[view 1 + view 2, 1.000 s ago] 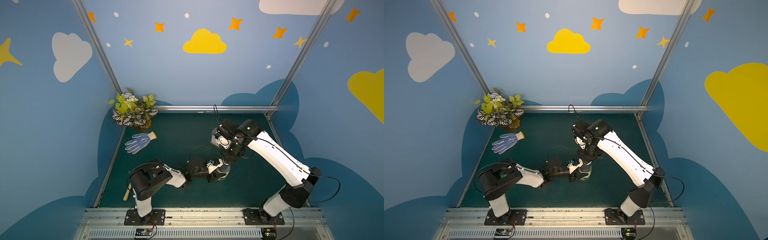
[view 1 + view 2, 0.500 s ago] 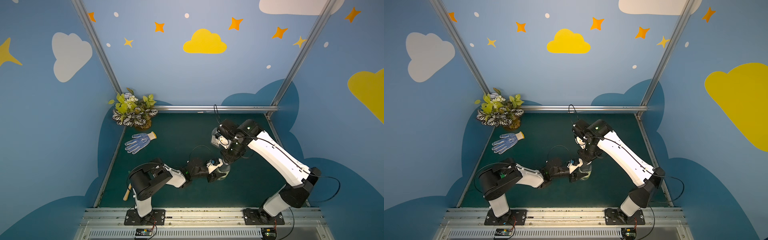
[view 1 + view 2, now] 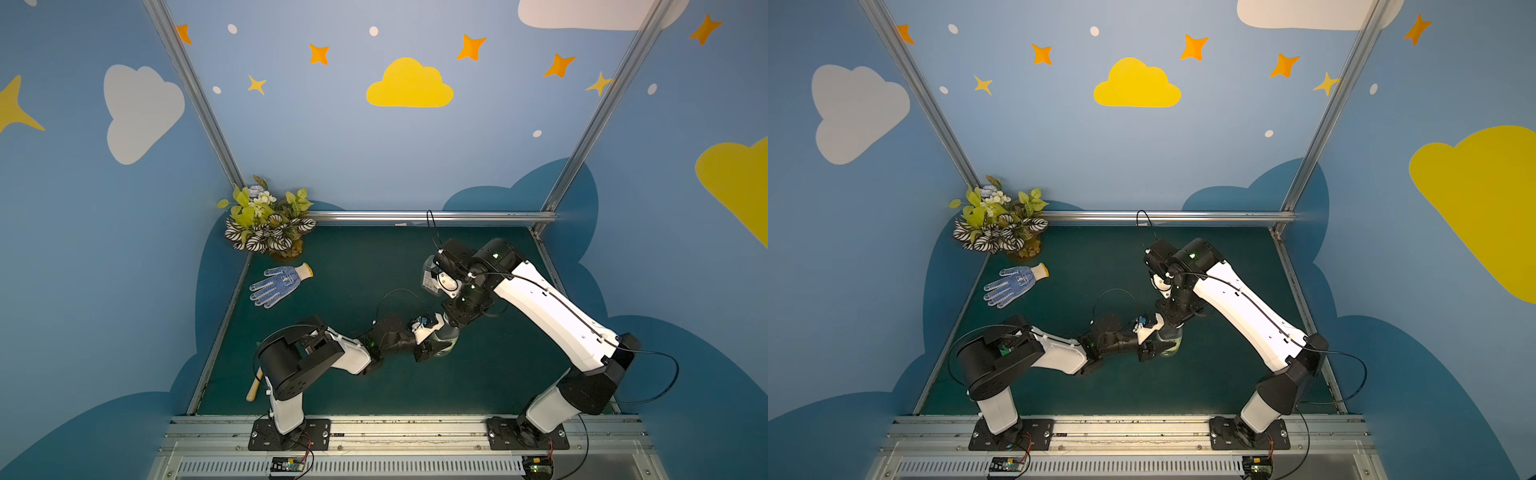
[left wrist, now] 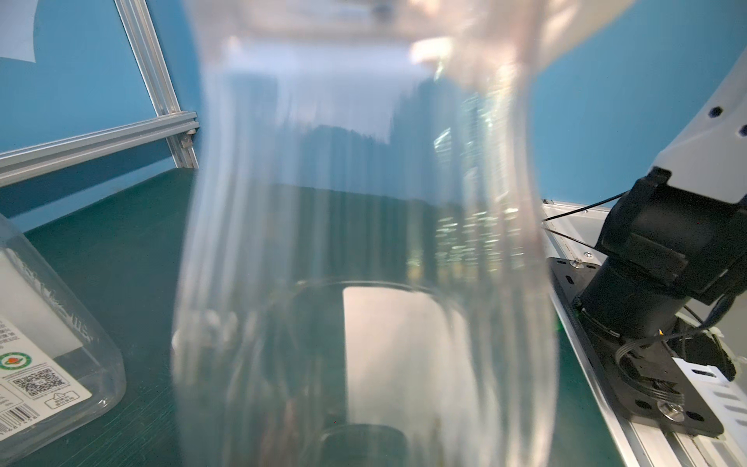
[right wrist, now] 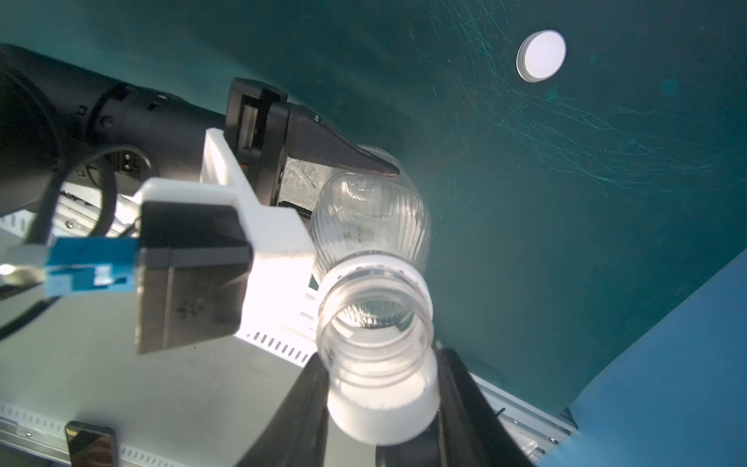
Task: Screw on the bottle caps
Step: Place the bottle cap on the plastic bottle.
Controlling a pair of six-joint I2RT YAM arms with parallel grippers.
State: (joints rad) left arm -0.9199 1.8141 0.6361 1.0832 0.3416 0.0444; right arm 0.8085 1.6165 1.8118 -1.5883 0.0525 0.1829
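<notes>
With left gripper [image 3: 434, 343] clamped around the slim bottle [image 5: 372, 218] and right gripper [image 5: 382, 372] pinching a white cap [image 5: 382, 412] just at that bottle's open neck, risks cross-threading or a slipped cap if turned while tilted off-axis.

Both top views overlook the table [image 3: 353, 257]; wrist cameras crowd one bottle [image 5: 372, 218].
</notes>
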